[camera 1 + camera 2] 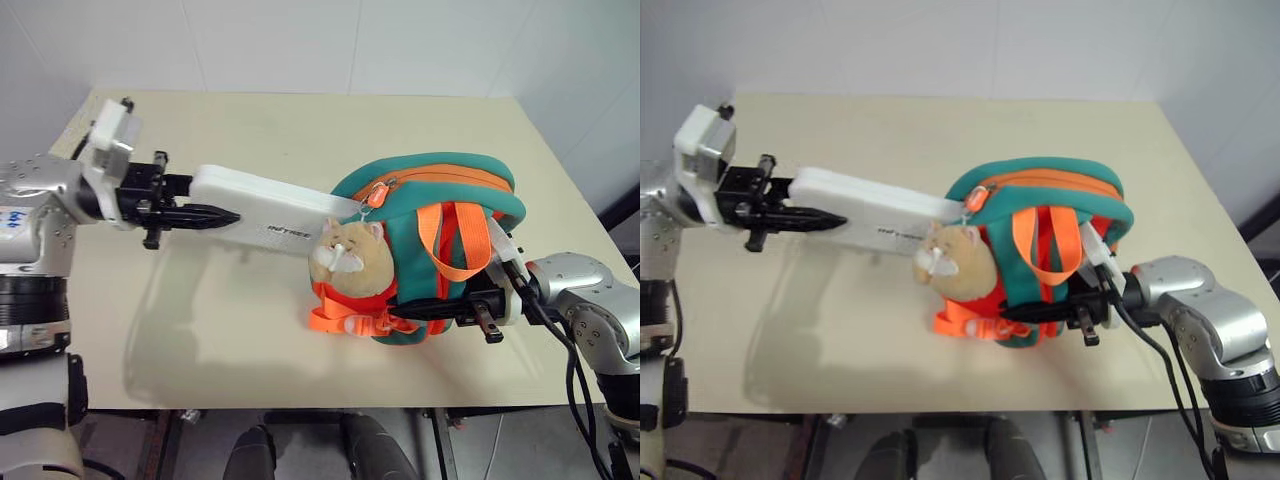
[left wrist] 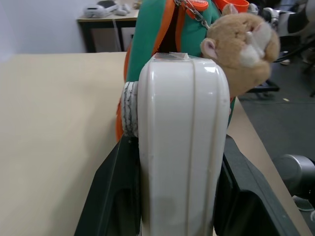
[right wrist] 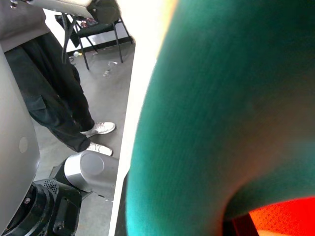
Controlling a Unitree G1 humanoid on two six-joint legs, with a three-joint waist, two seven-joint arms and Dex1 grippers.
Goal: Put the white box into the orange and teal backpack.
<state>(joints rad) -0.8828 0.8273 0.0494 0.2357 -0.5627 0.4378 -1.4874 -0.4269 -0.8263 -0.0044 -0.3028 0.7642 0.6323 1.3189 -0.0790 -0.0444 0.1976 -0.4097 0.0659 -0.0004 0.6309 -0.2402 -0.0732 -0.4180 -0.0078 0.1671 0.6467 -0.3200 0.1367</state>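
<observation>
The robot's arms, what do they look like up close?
Both arms are silver-grey metal with rounded joints and black bands. The left gripper has two slim black fingers behind a white block on the wrist. Black cables run along the right arm to the right gripper, which is black too.

A pale beige worktop (image 1: 300, 130) stands against a plain white wall (image 1: 300, 40), with a second white wall (image 1: 590, 80) meeting it at two o'clock. Under the near edge lies grey floor (image 3: 106, 98). Farther off stand a dark desk (image 2: 106, 22) (cluttered on top), a black chair (image 3: 93, 27), and a person's dark trousers (image 3: 54, 98) above white shoes (image 3: 101, 129).
</observation>
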